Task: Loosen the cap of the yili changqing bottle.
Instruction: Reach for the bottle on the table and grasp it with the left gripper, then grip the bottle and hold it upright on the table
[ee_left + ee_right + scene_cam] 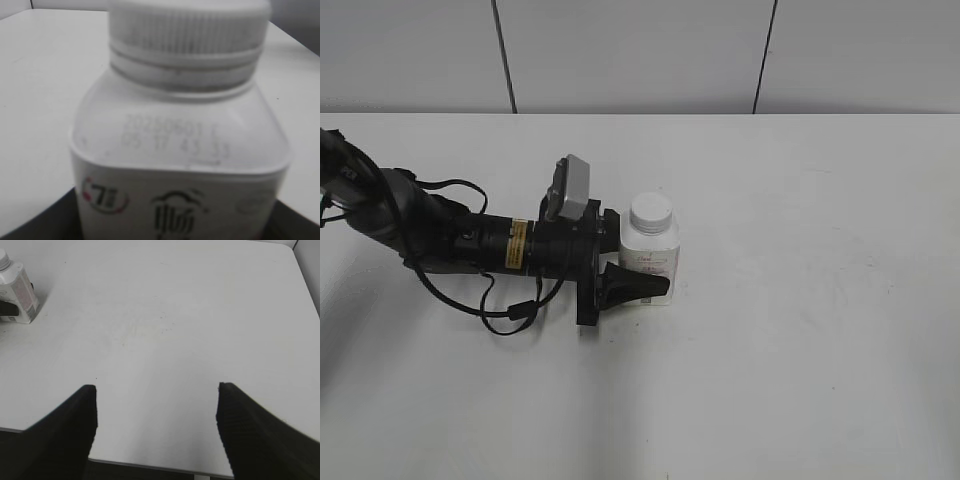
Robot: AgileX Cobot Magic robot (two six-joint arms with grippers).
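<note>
The left gripper (638, 285) clasps the upright yili changqing bottle (649, 262) low; the cap (651, 214) stands free above; the right gripper (156, 422) hangs wide open, empty, well apart.

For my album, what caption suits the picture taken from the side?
Left gripper clasps the upright yili changqing bottle low down, cap on.

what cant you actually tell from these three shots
- Whether the left gripper clamps the yili changqing bottle: in the exterior view one finger crosses its front and the other is hidden; the left wrist view shows only the finger tips.
- Whether the cap is loosened: the left wrist view cuts off its top.
- Label print: blurred in the left wrist view, tiny elsewhere.
- Right arm: outside the exterior view.
</note>
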